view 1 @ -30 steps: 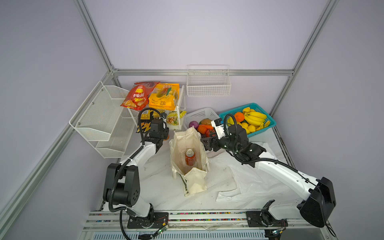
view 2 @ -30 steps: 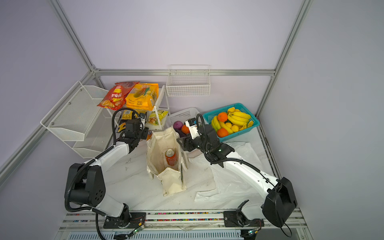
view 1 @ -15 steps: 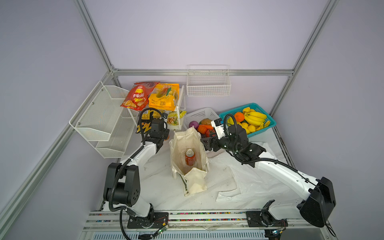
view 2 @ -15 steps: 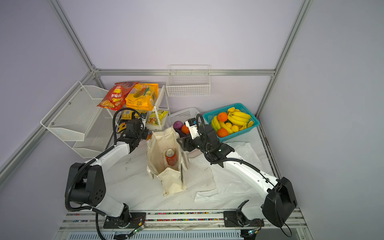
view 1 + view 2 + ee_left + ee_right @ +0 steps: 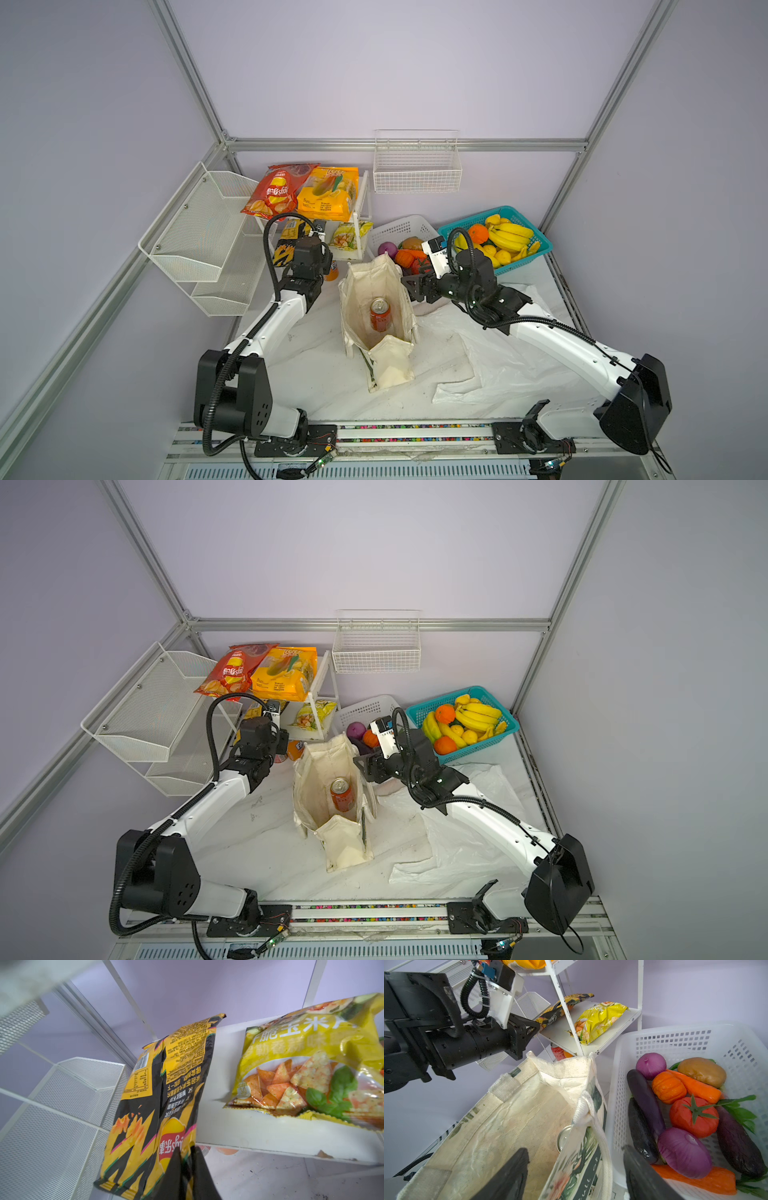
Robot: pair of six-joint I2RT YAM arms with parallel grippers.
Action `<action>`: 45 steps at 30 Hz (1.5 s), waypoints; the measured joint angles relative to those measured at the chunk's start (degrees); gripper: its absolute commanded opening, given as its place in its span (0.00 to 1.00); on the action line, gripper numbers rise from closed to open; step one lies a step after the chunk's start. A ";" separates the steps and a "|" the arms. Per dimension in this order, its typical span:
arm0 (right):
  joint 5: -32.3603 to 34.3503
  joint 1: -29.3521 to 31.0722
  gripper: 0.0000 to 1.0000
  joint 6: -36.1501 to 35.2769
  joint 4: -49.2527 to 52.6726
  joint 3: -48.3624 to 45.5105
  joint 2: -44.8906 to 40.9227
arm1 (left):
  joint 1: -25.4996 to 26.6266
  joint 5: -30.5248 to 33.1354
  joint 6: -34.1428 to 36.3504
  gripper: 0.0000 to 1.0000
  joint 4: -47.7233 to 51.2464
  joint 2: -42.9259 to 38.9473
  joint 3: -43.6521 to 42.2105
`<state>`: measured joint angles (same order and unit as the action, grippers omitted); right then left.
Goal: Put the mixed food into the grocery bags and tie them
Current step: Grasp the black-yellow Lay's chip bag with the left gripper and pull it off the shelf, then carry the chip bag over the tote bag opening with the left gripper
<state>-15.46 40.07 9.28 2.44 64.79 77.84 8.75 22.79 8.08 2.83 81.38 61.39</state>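
Left wrist, black packet, yellow zigzags

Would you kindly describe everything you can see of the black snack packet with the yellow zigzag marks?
The black snack packet is a glossy, crinkled pouch, black with yellow zigzag flames, pink edging and a yellow panel of small print; its seamed back faces the left wrist camera. It looks sealed and puffed. It sits tilted at one end of the white shelf, apart from the yellow chip packet. The left gripper is shut on its edge by the red logo.
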 measured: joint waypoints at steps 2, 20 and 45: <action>0.02 0.00 0.74 0.00 0.00 0.00 0.00 | 0.04 0.17 -1.29 0.06 0.26 -1.70 -0.66; 0.13 0.00 0.74 0.07 0.57 -0.55 -2.95 | 3.30 2.91 -4.50 0.00 17.90 -18.95 -1.99; 4.09 0.00 0.74 0.07 6.56 5.40 -2.78 | 10.21 -9.86 -13.31 0.00 50.73 -38.66 21.99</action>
<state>-11.38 40.07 9.34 8.99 70.19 75.07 18.96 12.93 -5.23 53.56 42.72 83.37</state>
